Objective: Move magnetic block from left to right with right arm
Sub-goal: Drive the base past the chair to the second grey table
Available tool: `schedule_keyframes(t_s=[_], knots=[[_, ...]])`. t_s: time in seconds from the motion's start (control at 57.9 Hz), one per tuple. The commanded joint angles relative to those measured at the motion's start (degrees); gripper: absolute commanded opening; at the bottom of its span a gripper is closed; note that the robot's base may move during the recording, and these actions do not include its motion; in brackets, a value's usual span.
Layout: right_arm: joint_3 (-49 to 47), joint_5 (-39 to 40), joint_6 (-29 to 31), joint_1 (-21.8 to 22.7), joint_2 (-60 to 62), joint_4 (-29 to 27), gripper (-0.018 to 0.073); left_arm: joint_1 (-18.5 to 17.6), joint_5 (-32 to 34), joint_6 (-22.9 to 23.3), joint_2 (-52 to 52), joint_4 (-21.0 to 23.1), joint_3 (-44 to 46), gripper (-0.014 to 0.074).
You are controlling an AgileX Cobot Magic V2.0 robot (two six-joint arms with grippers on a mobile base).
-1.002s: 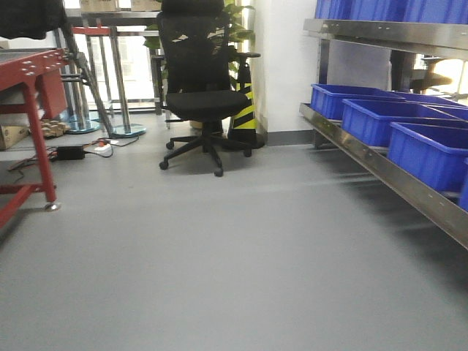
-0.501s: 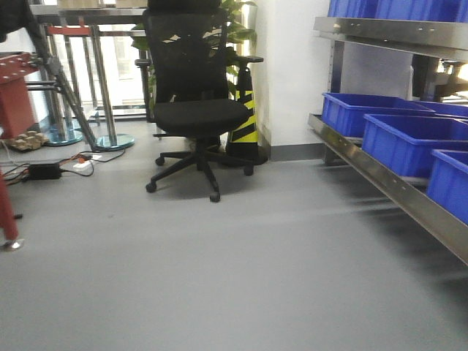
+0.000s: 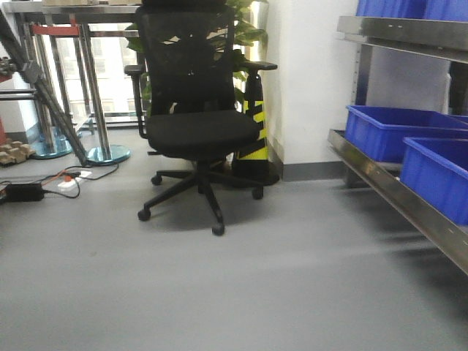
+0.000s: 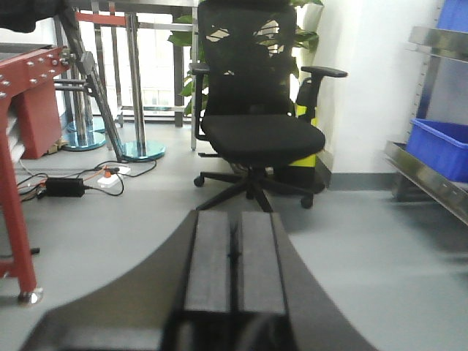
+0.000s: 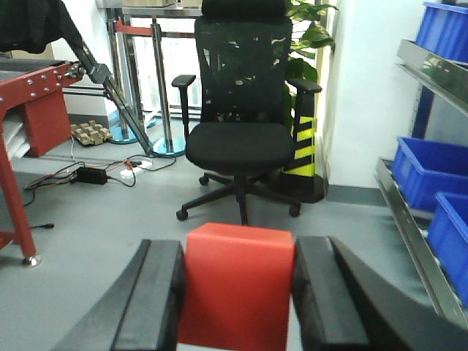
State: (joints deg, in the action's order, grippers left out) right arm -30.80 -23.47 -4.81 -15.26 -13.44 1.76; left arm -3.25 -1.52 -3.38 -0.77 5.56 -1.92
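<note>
The right claw (image 5: 238,256) pinches the magnetic block (image 5: 238,292). The red cube sits squarely between the two dark fingers (image 5: 157,292), its flat sides flush against them and its top edge level. The left claw (image 4: 234,263) has its pads (image 4: 208,263) pressed together with nothing between them.

Judging by this, the pick is done and the carry to the right is the step in hand. No table surface shows beneath or just ahead of either claw, only grey floor (image 5: 110,248), so a place to set the block down is not in view.

To carry well, hold the squeeze firm and the wrist level, so the cube cannot twist or slide out forward. A small, sharp-edged block held on two faces will pivot if the grip slackens. Open the fingers only once the block rests on the surface meant for it, and lower it flat, not on an edge.

Further ahead of the right claw stands a black office chair (image 5: 238,142), well apart from it. A black and yellow striped cone (image 5: 303,150) stands just beyond the chair, ahead and to the right. Blue bins (image 5: 424,172) sit on a steel shelf far off to the claw's right. The red table frame (image 5: 22,117) stands far off to its left.
</note>
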Motion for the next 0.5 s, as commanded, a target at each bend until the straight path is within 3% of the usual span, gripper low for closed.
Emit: schedule_keyframes(t_s=[0.0, 0.484], knots=[[-1.51, 4.94, 0.44, 0.16, -0.82, 0.11, 0.0204, -0.37, 4.75, 0.40, -0.48, 0.26, -0.46, -0.0126], [-1.51, 4.94, 0.44, 0.16, -0.82, 0.11, 0.0204, -0.48, 4.75, 0.40, -0.48, 0.26, -0.46, -0.0126]])
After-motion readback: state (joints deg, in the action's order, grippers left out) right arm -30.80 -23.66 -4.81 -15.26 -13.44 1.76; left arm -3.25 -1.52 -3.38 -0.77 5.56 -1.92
